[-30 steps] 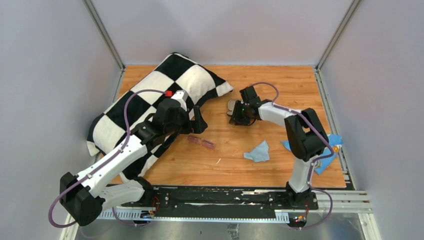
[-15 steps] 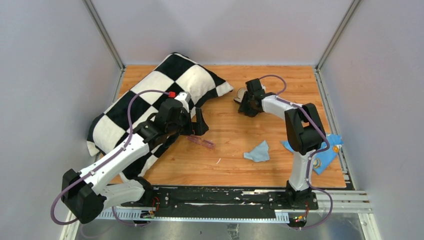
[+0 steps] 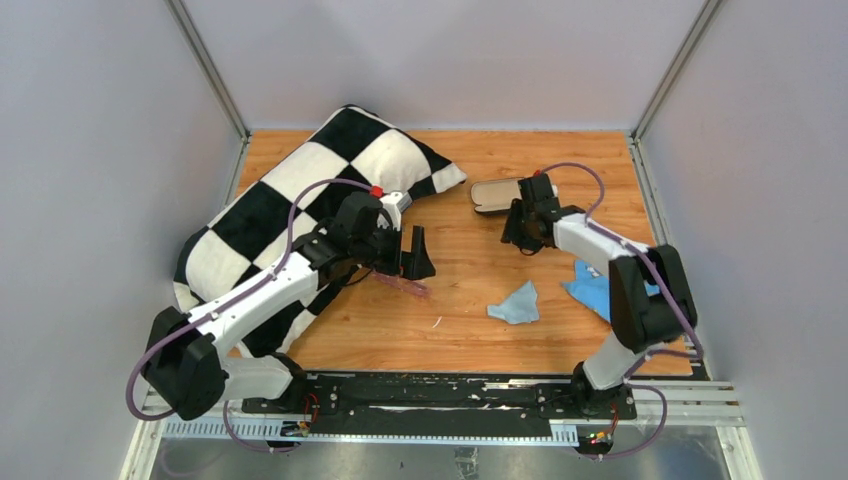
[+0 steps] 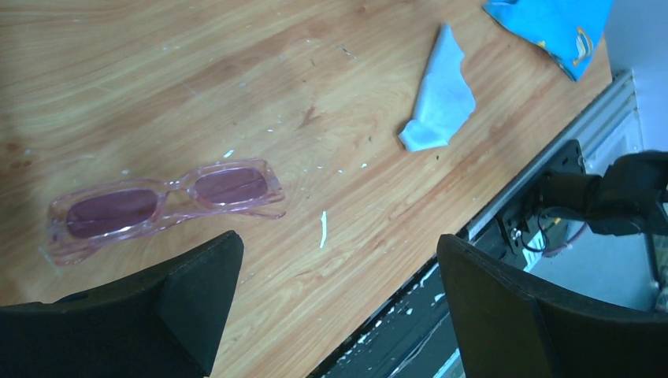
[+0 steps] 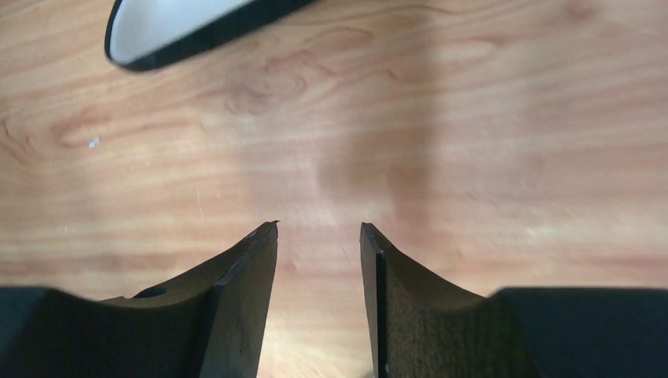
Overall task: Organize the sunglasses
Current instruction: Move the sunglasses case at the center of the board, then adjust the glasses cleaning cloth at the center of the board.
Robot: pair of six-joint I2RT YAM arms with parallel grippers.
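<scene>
The sunglasses (image 3: 405,285), slim with a translucent pink frame, lie flat on the wooden table; they also show in the left wrist view (image 4: 161,201). My left gripper (image 3: 402,264) hovers well above them, jaws wide open and empty (image 4: 337,240), the glasses lying beyond its left finger. The dark oval glasses case (image 3: 497,193) lies open near the back middle, and its rim shows at the top left of the right wrist view (image 5: 181,24). My right gripper (image 3: 516,234) is just in front of the case, jaws a little apart and empty (image 5: 319,228).
A black-and-white checked pillow (image 3: 300,190) fills the back left. A light blue cloth (image 3: 517,303) lies front of centre, also in the left wrist view (image 4: 441,98). A blue packet (image 3: 592,290) lies at the right. The black front rail (image 3: 440,392) runs along the near edge.
My right gripper carried the case back and right, then drew off it, leaving it on the table. My left gripper moved right, over the sunglasses.
</scene>
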